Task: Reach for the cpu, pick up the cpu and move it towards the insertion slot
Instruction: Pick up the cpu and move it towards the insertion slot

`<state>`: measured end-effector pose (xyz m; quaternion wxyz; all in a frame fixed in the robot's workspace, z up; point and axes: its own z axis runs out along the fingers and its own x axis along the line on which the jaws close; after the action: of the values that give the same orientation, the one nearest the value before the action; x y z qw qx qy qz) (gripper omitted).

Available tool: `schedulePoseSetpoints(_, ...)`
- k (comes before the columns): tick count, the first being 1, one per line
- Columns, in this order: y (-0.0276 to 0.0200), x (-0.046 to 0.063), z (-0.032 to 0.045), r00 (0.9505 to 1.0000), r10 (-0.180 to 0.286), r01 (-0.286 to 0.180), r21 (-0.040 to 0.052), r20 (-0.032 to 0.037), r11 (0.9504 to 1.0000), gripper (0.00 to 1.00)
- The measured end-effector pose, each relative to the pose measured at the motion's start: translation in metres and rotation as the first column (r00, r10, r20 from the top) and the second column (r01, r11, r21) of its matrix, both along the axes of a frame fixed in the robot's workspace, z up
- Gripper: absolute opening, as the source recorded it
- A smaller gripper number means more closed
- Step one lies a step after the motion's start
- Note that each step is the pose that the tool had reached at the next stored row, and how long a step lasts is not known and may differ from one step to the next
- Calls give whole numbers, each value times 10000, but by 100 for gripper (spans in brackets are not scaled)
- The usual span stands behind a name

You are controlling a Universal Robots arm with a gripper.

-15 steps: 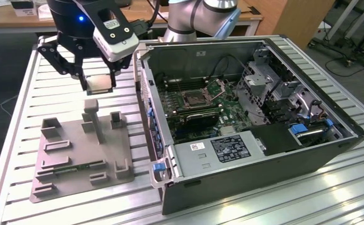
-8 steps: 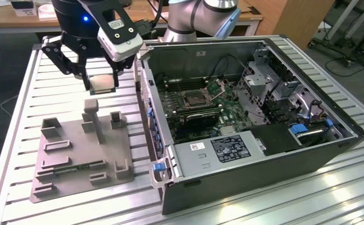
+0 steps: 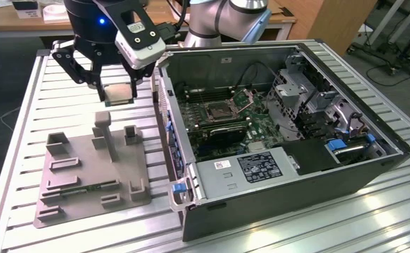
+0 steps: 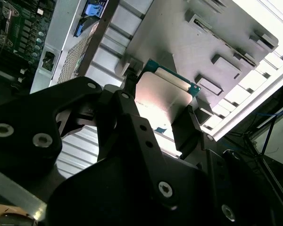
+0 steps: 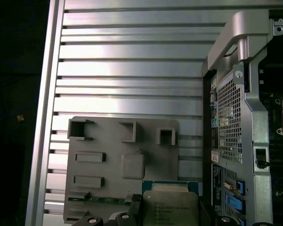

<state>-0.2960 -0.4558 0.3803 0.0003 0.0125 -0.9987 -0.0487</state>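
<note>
1. Exterior view: my tool (image 3: 118,89) is clamped on the cpu (image 3: 120,96), off the worktop (image 3: 57,105), near the grey fixture plate (image 3: 85,174). The insertion slot (image 3: 222,109) sits inside the open case (image 3: 282,190), well apart.
2. Second wrist view: cpu (image 4: 162,99) pinched between my fingers (image 4: 186,125).
3. First wrist view: cpu (image 5: 172,207) seen over the plate's edge.

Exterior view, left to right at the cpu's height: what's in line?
gripper shut on the cpu → case wall → insertion slot, lid up → drive cage
</note>
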Motion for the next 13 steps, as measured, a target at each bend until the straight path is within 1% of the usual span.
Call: schedulePoseSetpoints(13,0,74,-6,10000,0,0,1,0,10000,55)
